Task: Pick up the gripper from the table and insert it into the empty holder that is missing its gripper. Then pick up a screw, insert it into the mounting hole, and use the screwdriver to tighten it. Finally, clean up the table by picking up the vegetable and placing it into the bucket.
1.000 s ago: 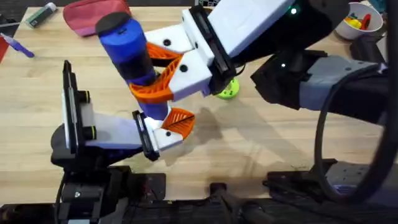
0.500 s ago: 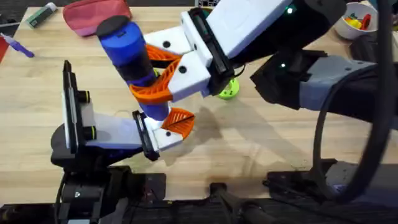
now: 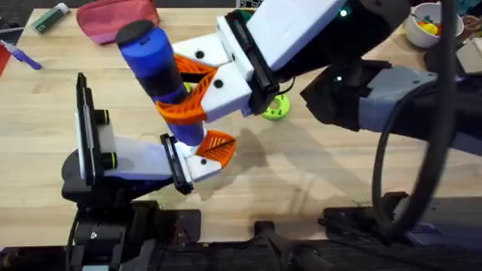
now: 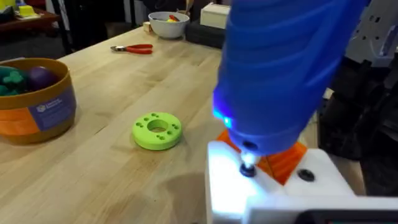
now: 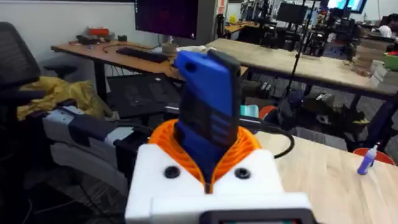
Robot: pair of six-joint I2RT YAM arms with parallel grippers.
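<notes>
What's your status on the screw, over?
Right gripper shut on the screwdriver. Tip down on the white holder, blue light on. Green disc and bucket sit off to the side.

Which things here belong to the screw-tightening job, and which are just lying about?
Job: screwdriver clamped in the right gripper, holder, orange gripper, bucket.
Lying about: green disc, red pliers, white bowl, red pouch, marker.
</notes>
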